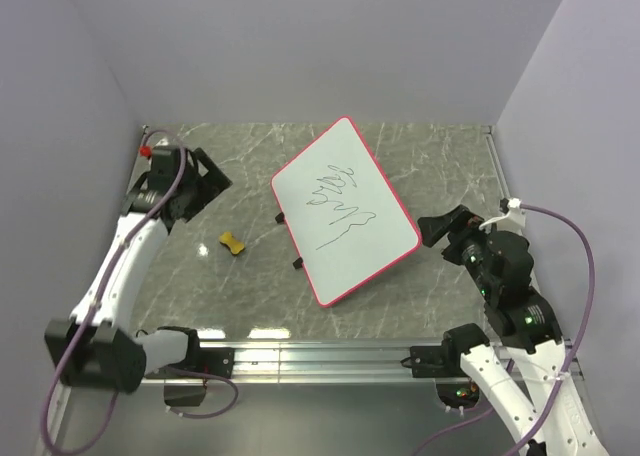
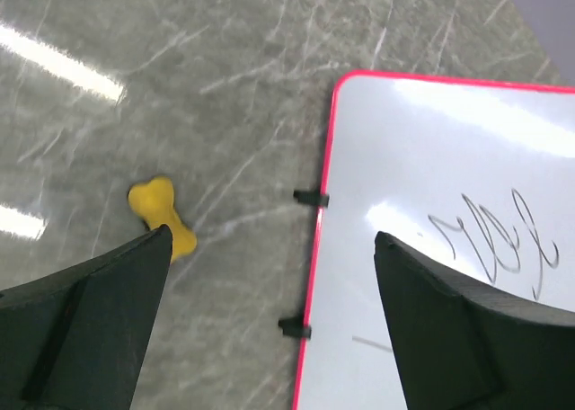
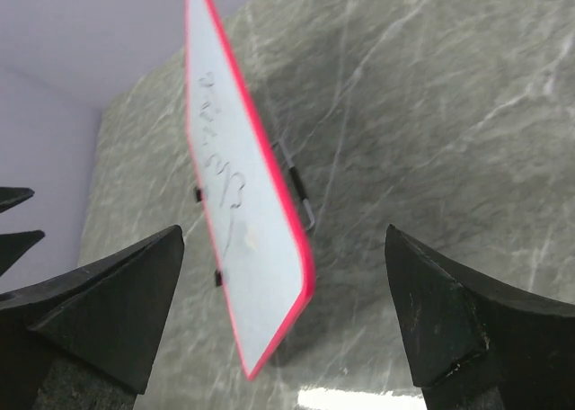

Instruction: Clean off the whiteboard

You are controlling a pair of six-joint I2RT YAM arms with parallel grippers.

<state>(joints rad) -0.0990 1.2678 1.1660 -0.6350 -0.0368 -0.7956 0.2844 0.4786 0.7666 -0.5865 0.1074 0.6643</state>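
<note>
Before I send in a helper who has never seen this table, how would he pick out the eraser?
Start at the grey marbled table and find the big red-framed whiteboard near its middle. Left of the board in the top view, apart from it, lies the eraser: small, yellow, bone-shaped, the only yellow thing there.

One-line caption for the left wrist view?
Open left gripper over the grey table, its fingers framing the yellow eraser and the scribbled whiteboard.
</note>
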